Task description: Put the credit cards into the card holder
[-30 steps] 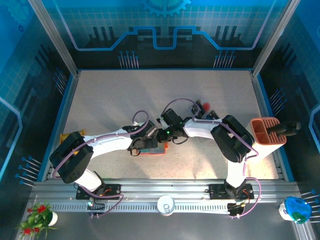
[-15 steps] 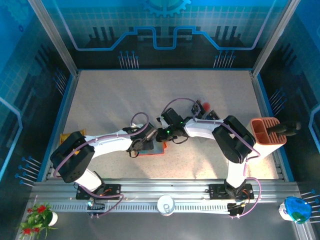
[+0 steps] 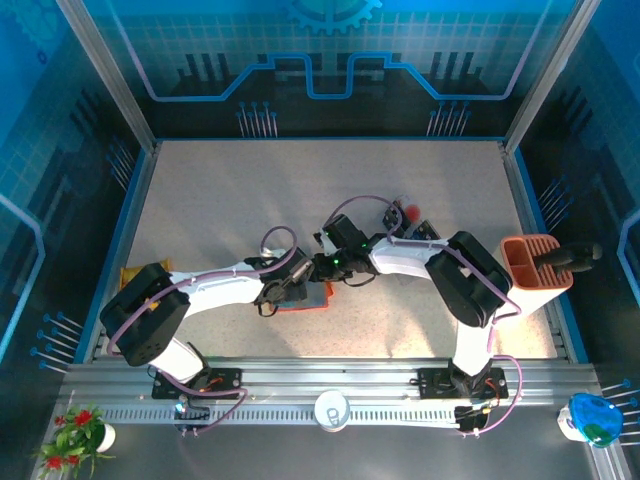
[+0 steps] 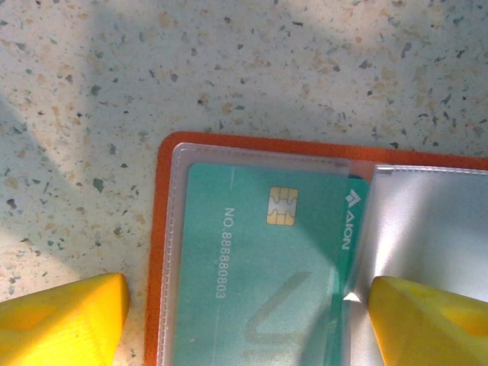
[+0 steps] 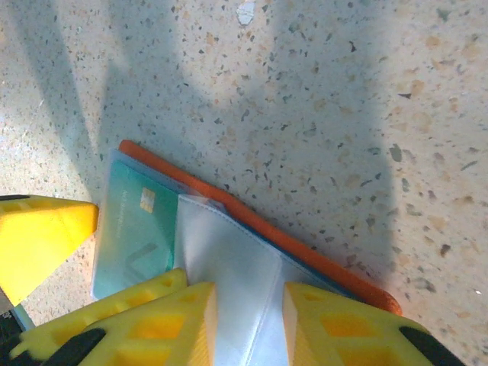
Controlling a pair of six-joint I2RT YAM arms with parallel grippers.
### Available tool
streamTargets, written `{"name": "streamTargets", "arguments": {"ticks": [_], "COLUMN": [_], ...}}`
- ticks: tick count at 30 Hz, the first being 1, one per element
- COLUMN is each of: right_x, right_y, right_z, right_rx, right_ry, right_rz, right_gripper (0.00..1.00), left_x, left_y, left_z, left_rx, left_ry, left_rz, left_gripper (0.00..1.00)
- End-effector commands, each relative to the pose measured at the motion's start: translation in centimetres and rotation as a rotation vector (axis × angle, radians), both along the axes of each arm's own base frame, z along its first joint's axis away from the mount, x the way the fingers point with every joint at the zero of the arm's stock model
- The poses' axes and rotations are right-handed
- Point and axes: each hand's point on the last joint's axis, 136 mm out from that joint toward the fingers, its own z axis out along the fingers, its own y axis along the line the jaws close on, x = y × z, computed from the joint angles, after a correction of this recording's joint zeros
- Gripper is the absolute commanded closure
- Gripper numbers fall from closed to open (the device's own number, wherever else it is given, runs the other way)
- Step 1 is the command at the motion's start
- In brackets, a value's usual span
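Seen from above, little has moved over the last second. Both arms have stayed bunched over the card holder (image 4: 162, 229), which lies open on the table (image 3: 250, 190), and the left wrist has drawn back a touch toward the holder's left edge.

The left gripper (image 4: 244, 305) is spread wide and grips nothing. One yellow finger is over the table just left of the holder. The other sits by the fold, at the edge of the holder's clear inner leaf (image 5: 229, 252).

Between those fingers a teal card (image 4: 259, 252) lies inside the holder's left-hand clear pocket, its chip end toward the holder's rim (a narrow strip beside the fold looks uncovered by the plastic).

To the right, the right gripper (image 5: 250, 305) hangs over the holder's middle. Its jaws are a little apart with the clear leaf running through the gap, and the wrist view shows nothing clamped.

Judging by the left wrist's small retreat and how the card sits, the push that seated this card looks finished. It can probably be counted as stowed.

Well to the right of the holder, beyond the right arm, lie some small dark and red pieces (image 3: 420, 228). They are too small to name with certainty but do not look like cards.
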Motion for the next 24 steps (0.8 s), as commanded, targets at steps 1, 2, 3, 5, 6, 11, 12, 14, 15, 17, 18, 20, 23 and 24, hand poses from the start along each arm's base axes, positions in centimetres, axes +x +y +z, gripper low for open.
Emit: {"name": "streamTargets", "arguments": {"ticks": [1,2,3,5,6,11,12,14,15,17,18,20,23,24], "right_x": [-0.2,-0.2,-0.2,-0.2,-0.2,-0.2,-0.2,-0.4,-0.4,-0.7,-0.8,-1.2,-1.7,-2.0], "right_y": [0.5,0.6,0.8,1.0,1.0,1.5,1.6,2.0,2.2,2.5,2.7,3.2,3.9,4.2], "right_z": [-0.9,-0.9,-0.9,-0.9,-0.9,0.0,0.3,0.9,1.2,1.9,2.2,2.8,3.9,4.3], "right_rx": [0.027,0.030,0.034,0.039,0.042,0.069,0.080,0.101,0.110,0.121,0.128,0.138,0.151,0.153], "right_ry": [0.054,0.059,0.063,0.069,0.069,0.070,0.071,0.072,0.069,0.066,0.065,0.060,0.047,0.041], "right_rz": [-0.002,0.001,0.004,0.006,0.006,0.002,0.001,0.003,0.003,0.005,0.005,0.012,0.017,0.022], "right_gripper": [0.72,0.73,0.73,0.74,0.74,0.76,0.77,0.77,0.77,0.77,0.77,0.76,0.74,0.73], "left_x": [-0.8,-0.8,-0.7,-0.7,-0.7,-0.6,-0.5,-0.4,-0.4,-0.3,-0.3,-0.2,-0.4,-0.5], "left_y": [0.7,0.7,0.7,0.7,0.7,0.7,0.7,0.8,0.8,1.1,1.2,1.6,2.4,2.7], "left_z": [-0.4,-0.3,-0.2,0.0,0.2,1.0,1.3,1.9,2.3,3.2,3.7,4.7,5.8,6.1], "left_rx": [0.017,0.013,0.012,0.008,0.006,-0.010,-0.015,-0.022,-0.026,-0.031,-0.034,-0.041,-0.059,-0.069], "left_ry": [0.008,0.006,0.001,-0.008,-0.012,-0.035,-0.043,-0.062,-0.073,-0.095,-0.107,-0.132,-0.158,-0.162], "left_rz": [-0.001,-0.001,-0.001,0.000,-0.001,0.000,0.001,0.004,0.005,0.009,0.011,0.019,0.034,0.044], "left_gripper": [0.16,0.16,0.16,0.15,0.15,0.12,0.11,0.10,0.08,0.06,0.05,0.03,0.01,0.01]}}
